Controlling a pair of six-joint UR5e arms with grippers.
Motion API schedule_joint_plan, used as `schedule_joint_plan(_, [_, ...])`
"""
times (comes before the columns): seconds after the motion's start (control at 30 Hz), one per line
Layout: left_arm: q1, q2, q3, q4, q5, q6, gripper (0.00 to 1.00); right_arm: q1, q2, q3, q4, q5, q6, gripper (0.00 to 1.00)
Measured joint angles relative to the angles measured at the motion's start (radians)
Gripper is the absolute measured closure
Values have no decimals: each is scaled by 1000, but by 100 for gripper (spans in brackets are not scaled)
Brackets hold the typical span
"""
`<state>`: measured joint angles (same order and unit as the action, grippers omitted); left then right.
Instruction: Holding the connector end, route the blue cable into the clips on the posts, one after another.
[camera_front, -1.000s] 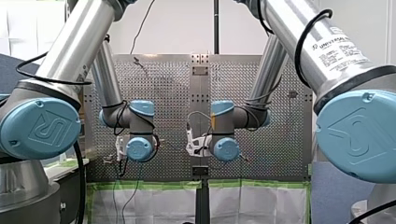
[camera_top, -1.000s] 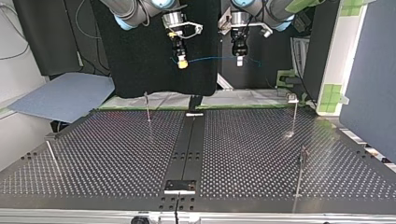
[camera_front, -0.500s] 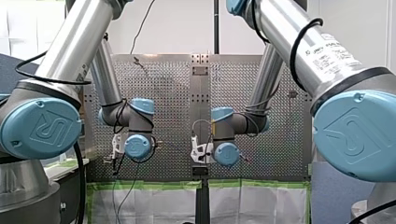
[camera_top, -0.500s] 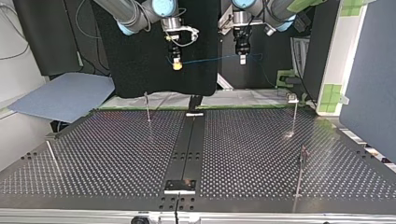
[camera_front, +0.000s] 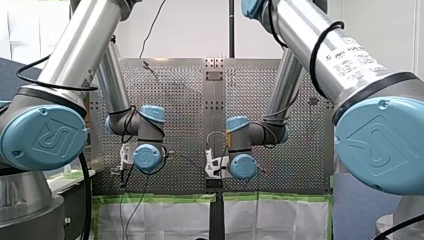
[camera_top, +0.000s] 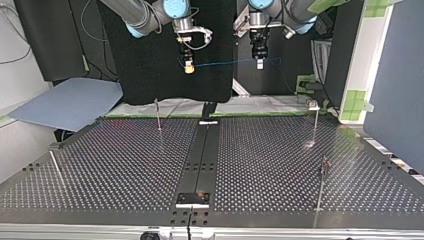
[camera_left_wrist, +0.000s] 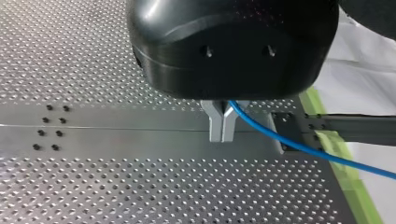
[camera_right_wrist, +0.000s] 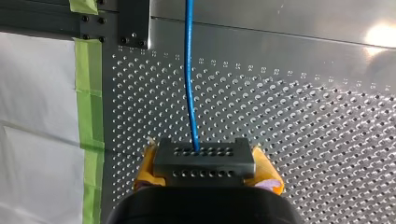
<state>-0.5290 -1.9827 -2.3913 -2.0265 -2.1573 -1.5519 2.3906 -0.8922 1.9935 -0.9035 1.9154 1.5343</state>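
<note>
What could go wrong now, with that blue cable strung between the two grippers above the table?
1. The blue cable runs nearly straight from the connector in my right gripper to my left gripper, whose metal fingers are shut on it. If the arms pull apart, it might slip or strain at the connector.
2. The posts are thin; bringing the cable down could miss a clip or bump a post.

Bright, even room light fills our front view, sheening the arm tubes. A white glare spot burns on the table in the right wrist view; our left gripper shows soft sheen on its black housing. The top view's backdrop is dark.
</note>
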Motion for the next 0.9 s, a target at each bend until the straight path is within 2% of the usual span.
schedule_joint_plan(0.13, [-4,27,1,2,4,-16,98,-11,-24,-6,21,-3,15,100])
schedule_joint_plan(0.23, [-2,51,1,-1,11,-37,98,-18,-51,-19,42,-12,38,100])
schedule_joint_plan(0.47, [12,120,2,-33,44,-98,98,-32,-113,-61,93,-64,99,100])
schedule_joint_plan(0.57, [17,144,2,-49,48,-106,98,-34,-141,-87,121,-92,115,100])
schedule_joint_plan(0.9, [40,224,2,-125,47,-127,98,-38,-224,-170,204,-174,128,100])
